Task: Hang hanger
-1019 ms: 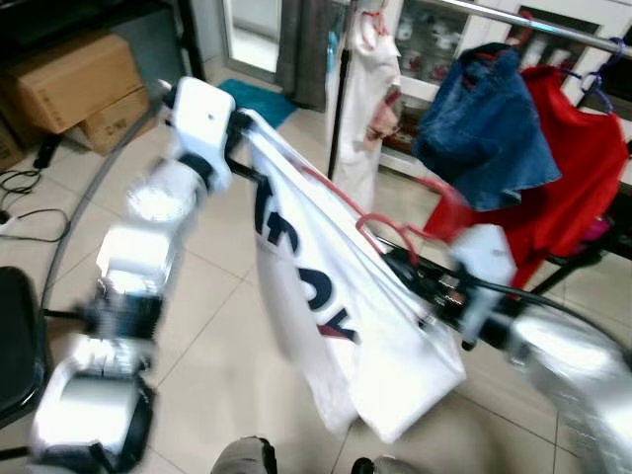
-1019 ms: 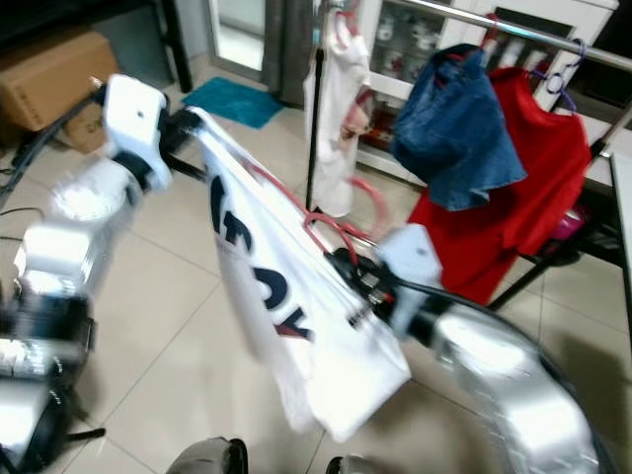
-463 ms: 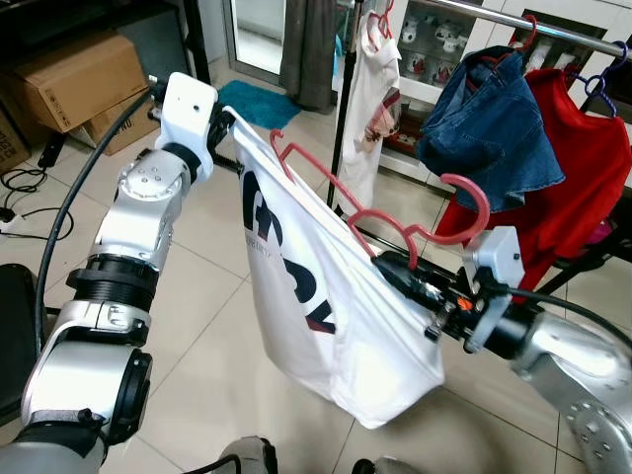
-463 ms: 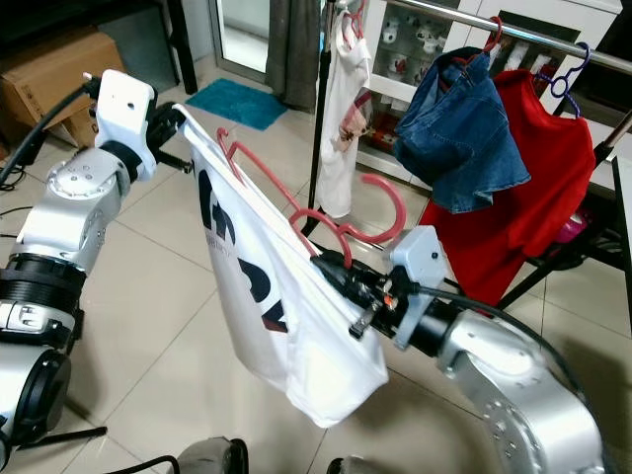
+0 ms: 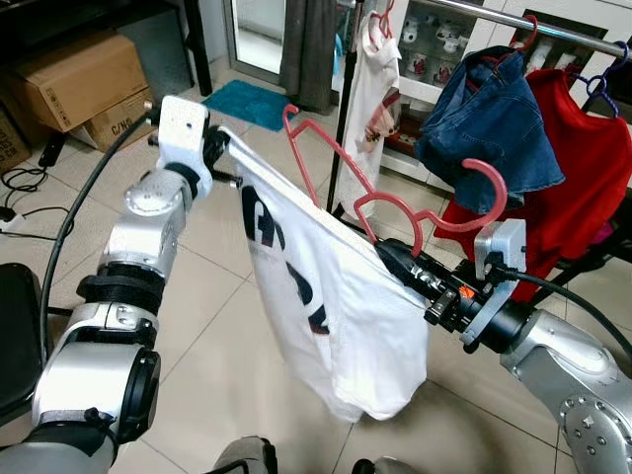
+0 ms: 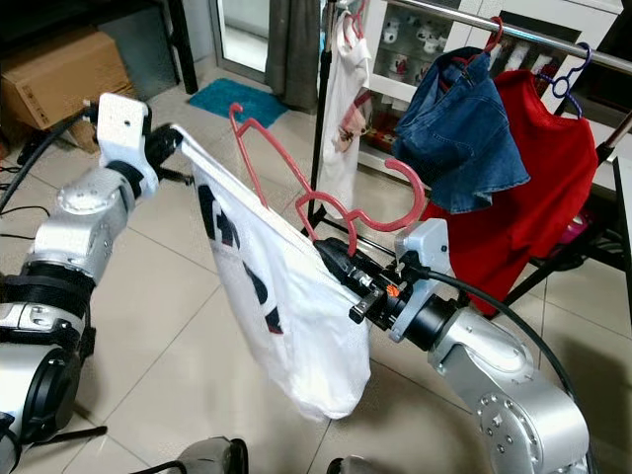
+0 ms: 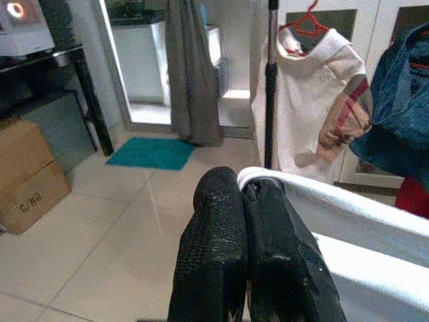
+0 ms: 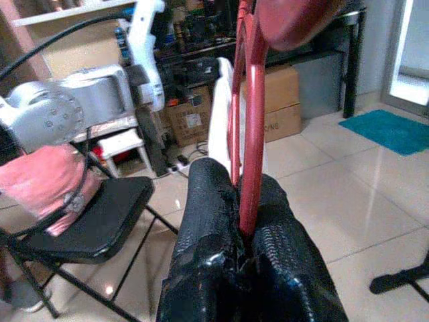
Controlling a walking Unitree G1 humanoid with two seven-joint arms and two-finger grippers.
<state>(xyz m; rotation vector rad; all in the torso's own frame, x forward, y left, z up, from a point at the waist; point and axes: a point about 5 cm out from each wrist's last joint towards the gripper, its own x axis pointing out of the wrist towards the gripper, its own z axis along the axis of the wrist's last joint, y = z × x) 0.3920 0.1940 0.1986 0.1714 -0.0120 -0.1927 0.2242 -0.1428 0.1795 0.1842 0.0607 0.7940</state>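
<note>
**Shirt still being fitted onto the hanger**

Right gripper jaws clench the stiff red hanger; left gripper jaws pinch the limp white T-shirt, stretched mid-air before the clothes rail. Light load, best held by its neck.

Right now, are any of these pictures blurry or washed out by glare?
Both eye views are sharp, with even indoor light on the white shirt and red hanger. Left wrist view: soft focus on its close black fingers. Right wrist view: bright doorway glare at one edge.
</note>
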